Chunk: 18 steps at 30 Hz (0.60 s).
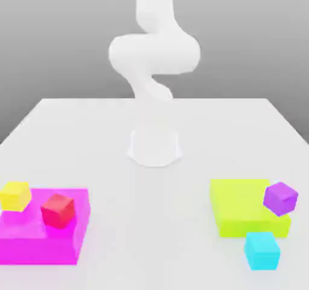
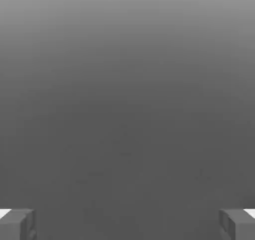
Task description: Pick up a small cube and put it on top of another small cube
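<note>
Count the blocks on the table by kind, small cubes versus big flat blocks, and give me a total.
Small cubes: 4, namely yellow cube, red cube, purple cube, cyan cube
Flat blocks: 2, namely magenta block, lime block
Total: 6

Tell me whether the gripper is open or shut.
Open. In the hand view the gripper has its two fingers far apart at opposite edges, with nothing between them.

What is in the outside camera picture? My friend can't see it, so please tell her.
A white robot arm stands at the back of a white table. On the view's left, a yellow cube and red cube sit on a magenta block; on the right, a purple cube tops a lime block, beside a cyan cube.
</note>
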### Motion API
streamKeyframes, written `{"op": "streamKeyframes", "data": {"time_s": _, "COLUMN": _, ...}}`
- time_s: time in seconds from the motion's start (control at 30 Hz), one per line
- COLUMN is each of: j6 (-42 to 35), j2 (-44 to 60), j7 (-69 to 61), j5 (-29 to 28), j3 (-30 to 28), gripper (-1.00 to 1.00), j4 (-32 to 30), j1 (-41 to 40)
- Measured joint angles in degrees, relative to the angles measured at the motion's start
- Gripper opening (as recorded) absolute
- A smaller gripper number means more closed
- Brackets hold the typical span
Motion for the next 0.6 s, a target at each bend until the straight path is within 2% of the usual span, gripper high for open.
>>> {"op": "streamKeyframes", "data": {"time_s": 0.33, "j6": 7.8, "j2": 21.0, "j7": 12.7, "j5": -5.8, "j3": 10.8, "gripper": 0.0, "j4": -3.3, "j1": -2.0}}
{"op": "streamKeyframes", "data": {"time_s": 0.6, "j6": 13.8, "j2": 37.8, "j7": 23.4, "j5": -11.5, "j3": 16.2, "gripper": 0.0, "j4": -5.9, "j1": -0.1}}
